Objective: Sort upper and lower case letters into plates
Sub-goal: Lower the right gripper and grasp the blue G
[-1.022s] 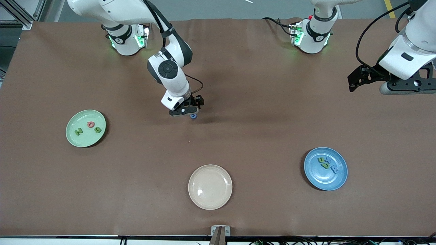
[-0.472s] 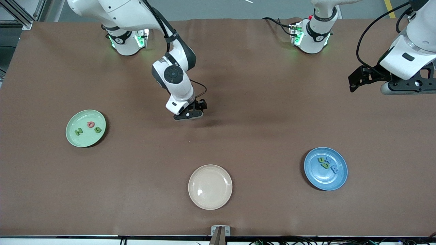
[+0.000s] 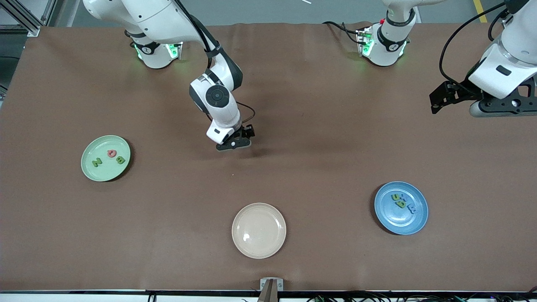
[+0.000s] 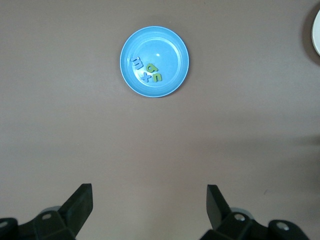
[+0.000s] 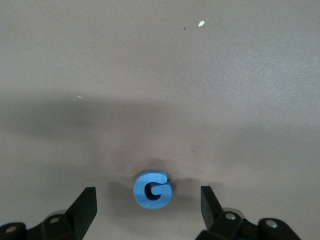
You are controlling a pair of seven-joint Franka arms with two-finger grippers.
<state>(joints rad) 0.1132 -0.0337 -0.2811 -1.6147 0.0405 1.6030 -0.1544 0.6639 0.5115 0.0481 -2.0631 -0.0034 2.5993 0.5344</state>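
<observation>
— Right wrist view: we see the blue G flat on the brown table, between the spread fingers of our right gripper, untouched.

— And the left gripper?

— It waits with fingers wide apart, over the table's left-arm end, holding nothing. The blue plate carries four letters, the mint green plate three. Between them, nearer the front camera, we see a cream plate.

Three plates, eight toy letters counted: three on green, four on blue, one loose.
</observation>
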